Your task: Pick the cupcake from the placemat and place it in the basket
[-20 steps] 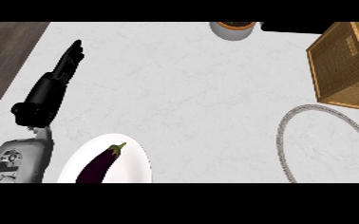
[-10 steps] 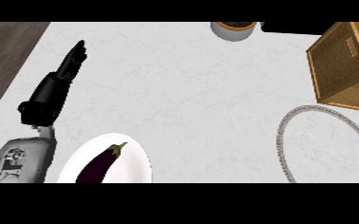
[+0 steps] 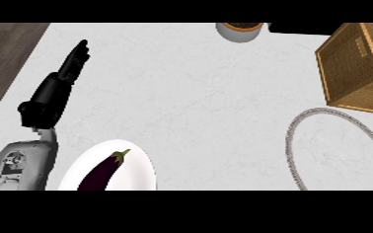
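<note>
Left forearm (image 3: pixel 25 164): light grey casing, boxy with rounded edges, carrying small dark markings and a dark circular detail on its upper face near the lower edge of the head view; narrows to a slim grey wrist section. Left hand (image 3: pixel 51 96): matte black throughout, a blocky palm with a rounded thumb base, long slender segmented fingers tapering to a narrow tip. No cables visible

Basket (image 3: pixel 350 64) cut by right edge. Grey ring (image 3: pixel 306 143), likely the placemat, cut right and bottom. Pot (image 3: pixel 239 30) cut at top. Plate (image 3: pixel 138 173) and eggplant (image 3: pixel 102 173) cut at bottom.
</note>
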Available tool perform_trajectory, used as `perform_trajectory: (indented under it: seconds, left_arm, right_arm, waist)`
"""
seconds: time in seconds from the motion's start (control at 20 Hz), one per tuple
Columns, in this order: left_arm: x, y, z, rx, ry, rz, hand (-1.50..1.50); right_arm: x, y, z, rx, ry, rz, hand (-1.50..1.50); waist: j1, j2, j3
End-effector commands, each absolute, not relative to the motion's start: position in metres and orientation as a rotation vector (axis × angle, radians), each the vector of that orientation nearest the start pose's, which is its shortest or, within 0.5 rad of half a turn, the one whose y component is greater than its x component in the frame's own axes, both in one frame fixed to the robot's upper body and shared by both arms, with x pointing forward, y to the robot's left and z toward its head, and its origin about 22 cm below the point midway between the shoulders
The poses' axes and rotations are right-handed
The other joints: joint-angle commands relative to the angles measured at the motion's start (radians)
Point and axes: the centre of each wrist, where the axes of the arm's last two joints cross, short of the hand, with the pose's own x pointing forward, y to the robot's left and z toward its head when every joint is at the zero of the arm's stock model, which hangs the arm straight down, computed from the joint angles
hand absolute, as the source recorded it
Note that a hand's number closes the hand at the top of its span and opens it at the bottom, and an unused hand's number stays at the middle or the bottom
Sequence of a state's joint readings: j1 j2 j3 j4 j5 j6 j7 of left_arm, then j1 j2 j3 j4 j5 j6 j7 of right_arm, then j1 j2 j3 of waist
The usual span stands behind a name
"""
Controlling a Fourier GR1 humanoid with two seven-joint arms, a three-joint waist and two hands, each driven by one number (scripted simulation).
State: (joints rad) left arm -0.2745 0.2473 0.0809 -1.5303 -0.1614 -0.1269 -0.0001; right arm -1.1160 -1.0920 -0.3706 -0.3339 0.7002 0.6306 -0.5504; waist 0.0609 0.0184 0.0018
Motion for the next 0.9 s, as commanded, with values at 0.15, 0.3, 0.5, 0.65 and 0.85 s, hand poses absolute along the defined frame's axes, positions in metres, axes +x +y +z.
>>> perform_trajectory:
  seconds: [0.15,0.3,0.5,0.65,0.85]
  left_arm:
    - [0.295,0.268,0.079,0.26,-1.743,-0.405,0.0]
    - [0.291,0.279,0.078,0.259,-1.748,-0.401,0.0]
    - [0.296,0.281,0.08,0.241,-1.753,-0.414,0.0]
    - [0.301,0.271,0.072,0.247,-1.766,-0.403,0.0]
    - [0.299,0.274,0.065,0.266,-1.742,-0.424,0.0]
  right_arm:
    - [0.344,-0.522,0.301,-0.669,-1.395,1.021,1.5]
    - [0.345,-0.521,0.297,-0.792,-1.368,1.092,1.5]
    - [0.336,-0.529,0.313,-0.865,-1.345,1.163,1.5]
    - [0.346,-0.521,0.307,-0.759,-1.315,1.203,-1.5]
    - [0.353,-0.517,0.3,-0.646,-1.343,1.18,-1.5]
  waist:
    - [-0.011,-0.004,0.001]
    - [-0.003,-0.002,0.001]
    - [-0.002,0.004,0.001]
    - [-0.01,0.003,0.0]
    - [-0.012,0.002,0.0]
